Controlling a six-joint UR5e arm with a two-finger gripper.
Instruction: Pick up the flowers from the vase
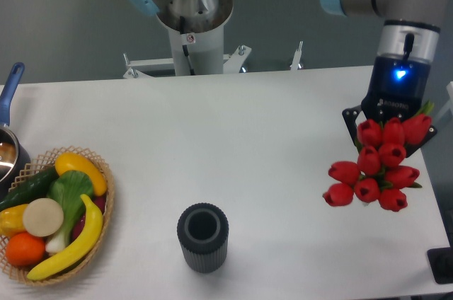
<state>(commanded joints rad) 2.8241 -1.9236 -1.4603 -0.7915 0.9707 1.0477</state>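
- Camera view: flowers (375, 171), red tulip bunch, out of vase, over right edge of tabletop (233, 137).
- Gripper (388, 130) above bunch; jaws pinching flowers, contact hidden by buds.
- Vase (202, 237), upright, front centre, well apart.
- Wicker basket (53, 215), far left.

White table (233, 123) here, plain matte top. Near the front edge, roughly middle, sits the vase (203, 237), dark grey, ribbed, upright, open mouth showing. Over on the left edge there's a wicker basket (105, 204) loaded with fruit and veg: bananas, an orange, a cucumber, something leafy green. Just behind the basket, a pot with a blue handle (10, 112) pokes in from the left, mostly cut off.
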